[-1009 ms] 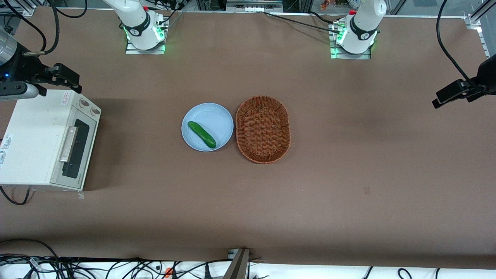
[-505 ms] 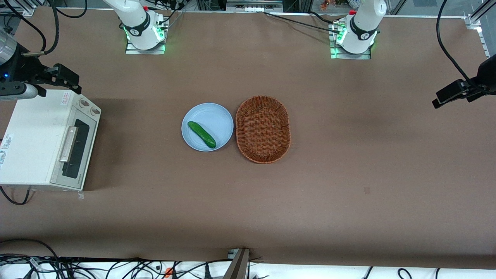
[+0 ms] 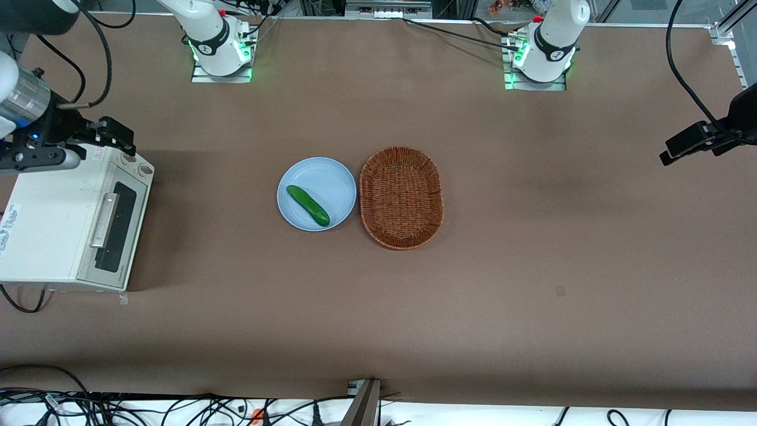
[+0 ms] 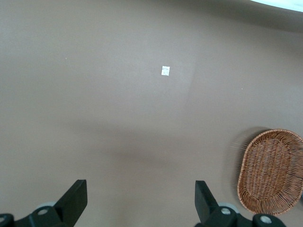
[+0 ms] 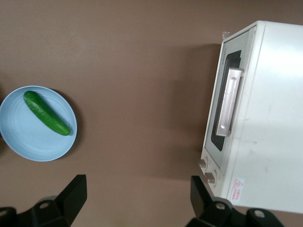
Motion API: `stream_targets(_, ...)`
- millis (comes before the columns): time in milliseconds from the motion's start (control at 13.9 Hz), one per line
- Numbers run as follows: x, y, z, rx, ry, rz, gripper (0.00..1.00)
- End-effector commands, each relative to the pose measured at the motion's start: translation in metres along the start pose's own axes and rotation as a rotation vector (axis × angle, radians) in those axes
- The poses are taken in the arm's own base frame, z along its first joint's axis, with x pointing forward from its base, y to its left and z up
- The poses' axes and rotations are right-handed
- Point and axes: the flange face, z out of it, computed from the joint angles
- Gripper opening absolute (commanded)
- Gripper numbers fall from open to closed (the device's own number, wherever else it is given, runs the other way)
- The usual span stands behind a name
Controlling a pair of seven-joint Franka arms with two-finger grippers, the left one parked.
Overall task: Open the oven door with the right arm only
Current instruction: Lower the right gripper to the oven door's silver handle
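Observation:
The white toaster oven [image 3: 53, 216] stands at the working arm's end of the table. Its oven door [image 3: 118, 228] is shut, with a dark window and a silver bar handle [image 3: 103, 220], and faces the middle of the table. The right arm's gripper [image 3: 115, 136] hovers over the oven's knob corner, farther from the front camera than the handle and not touching it. In the right wrist view the oven door [image 5: 223, 101] and its handle [image 5: 230, 105] show in full, and the gripper [image 5: 137, 187] is open with only bare table between its fingers.
Two hexagonal knobs [image 3: 137, 164] sit on the strip beside the door. A blue plate [image 3: 331, 177] holding a green cucumber [image 3: 307, 205] lies mid-table, in front of the oven door. A wicker basket [image 3: 401, 197] lies beside the plate, toward the parked arm's end.
The gripper has moved a little nearer the front camera and toward the table's middle, now over the oven's knob corner. The oven door has not moved.

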Motion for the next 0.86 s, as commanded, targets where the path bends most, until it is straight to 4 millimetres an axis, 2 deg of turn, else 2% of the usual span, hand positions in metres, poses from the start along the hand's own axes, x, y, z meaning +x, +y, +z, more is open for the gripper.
stream_targets(0, 0.009, 0.008, 0.022, -0.02, 0.001, -0.039, 0.51)
stream_targets(144, 0.023, 0.021, 0.045, -0.019, -0.004, -0.044, 0.15)
stream_targets(216, 0.029, 0.032, 0.059, -0.018, -0.008, -0.04, 0.05)
stream_targets(288, 0.035, 0.041, 0.072, -0.017, -0.008, -0.046, 0.0)
stream_targets(649, 0.063, 0.089, 0.136, -0.03, 0.008, -0.08, 0.0)
stream_targets(793, 0.069, 0.101, 0.154, -0.035, 0.017, -0.088, 0.0)
